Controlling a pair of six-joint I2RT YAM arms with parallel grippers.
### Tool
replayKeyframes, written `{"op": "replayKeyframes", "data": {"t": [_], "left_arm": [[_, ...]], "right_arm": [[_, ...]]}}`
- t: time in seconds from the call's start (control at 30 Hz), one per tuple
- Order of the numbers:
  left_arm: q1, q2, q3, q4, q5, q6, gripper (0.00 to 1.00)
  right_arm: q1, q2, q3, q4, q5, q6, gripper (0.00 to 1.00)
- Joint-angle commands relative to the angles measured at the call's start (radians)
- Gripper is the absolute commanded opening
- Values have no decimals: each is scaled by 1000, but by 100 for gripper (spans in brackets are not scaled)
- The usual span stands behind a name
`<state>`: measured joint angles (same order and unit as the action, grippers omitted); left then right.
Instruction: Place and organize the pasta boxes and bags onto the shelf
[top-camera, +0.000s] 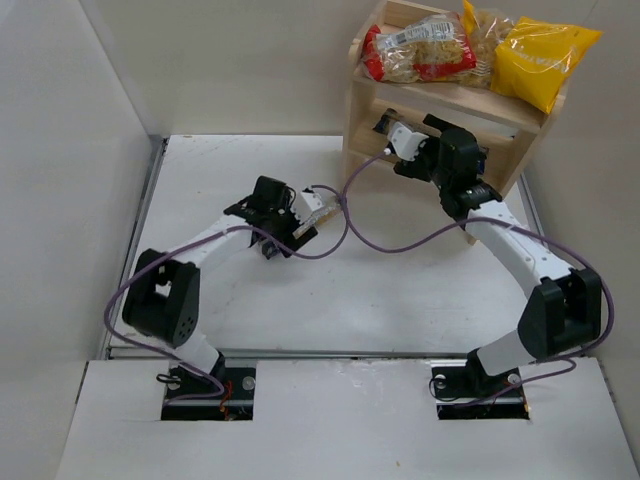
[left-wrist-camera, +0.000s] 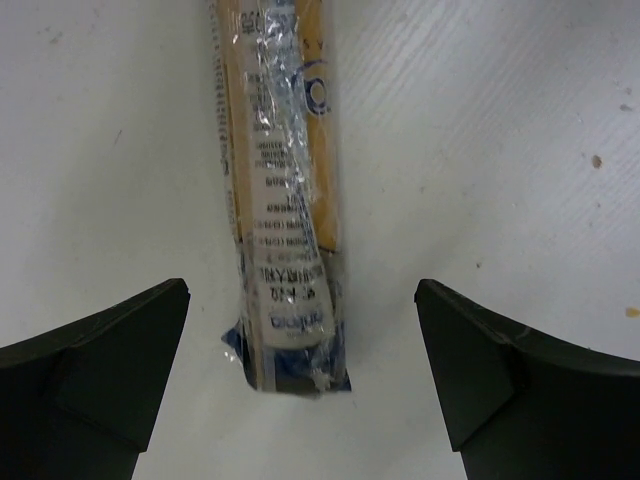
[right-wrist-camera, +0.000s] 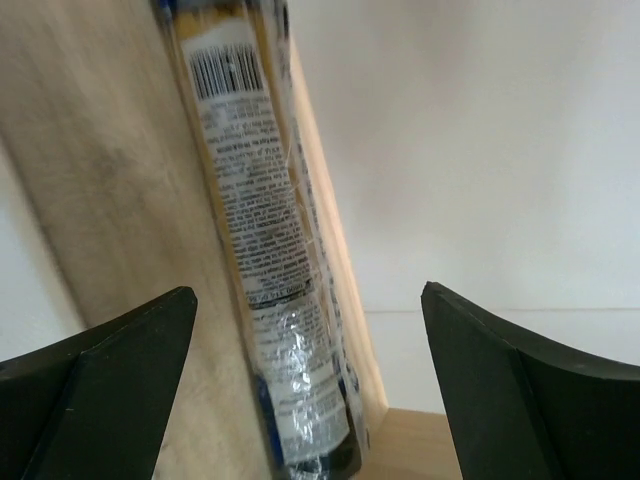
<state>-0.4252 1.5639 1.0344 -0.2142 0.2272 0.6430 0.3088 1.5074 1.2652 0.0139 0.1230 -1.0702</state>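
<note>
At shelf (top-camera: 360, 110), right fingers (right-wrist-camera: 100, 380) released, pasta box (right-wrist-camera: 260, 250) top cropped; left fingers (left-wrist-camera: 100, 370) spread astride second box (left-wrist-camera: 285, 220), untouching.

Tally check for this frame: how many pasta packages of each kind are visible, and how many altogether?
Long narrow packs: 2 (first pack, second pack)
Bags: 3 (yellow bag, red-ended clear bag, clear bag between them)
Total: 5
</note>
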Motion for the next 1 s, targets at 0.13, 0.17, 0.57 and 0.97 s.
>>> {"op": "replayKeyframes", "data": {"t": [0.13, 0.17, 0.57, 0.97], "left_arm": [[-7, 215, 209, -11, 24, 15, 100], [-10, 250, 232, -19, 15, 17, 100], [-40, 453, 311, -163, -5, 14, 12], [-189, 127, 93, 67, -126, 83, 0]], "right_arm": [[114, -180, -92, 129, 33, 90, 100], [135, -202, -108, 130, 50, 98, 100], [324, -456, -280, 138, 171, 355, 100], [327, -602, -339, 175, 250, 521, 100]]}}
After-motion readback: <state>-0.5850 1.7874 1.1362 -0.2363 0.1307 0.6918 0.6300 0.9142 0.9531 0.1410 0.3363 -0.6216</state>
